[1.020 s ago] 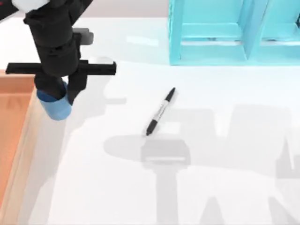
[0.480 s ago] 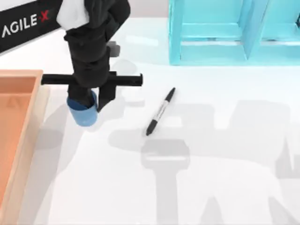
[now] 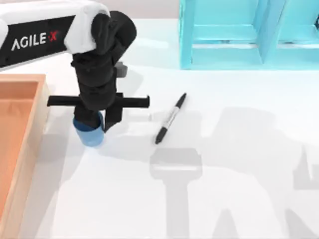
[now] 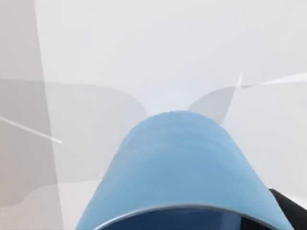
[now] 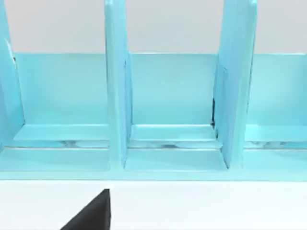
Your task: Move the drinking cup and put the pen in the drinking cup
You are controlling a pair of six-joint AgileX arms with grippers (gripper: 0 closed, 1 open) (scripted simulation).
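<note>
The blue drinking cup (image 3: 90,135) stands upright at the left-middle of the white table, held from above by my left gripper (image 3: 95,125), which is shut on its rim. In the left wrist view the drinking cup (image 4: 182,163) looms close, its open mouth toward the camera. The black pen (image 3: 170,118) with a pale middle barrel lies slanted on the table, to the right of the cup and apart from it. A black wedge of my right gripper (image 5: 91,215) shows in the right wrist view, facing the shelf.
A wooden tray (image 3: 31,149) runs along the left edge, close to the cup. A light blue shelf unit (image 3: 249,35) with upright dividers (image 5: 115,96) stands at the back right. Open table lies in front of the pen.
My left arm has carried the cup rightward, away from the wooden tray's edge, and lately a little toward the table's front. The pen has not moved.
</note>
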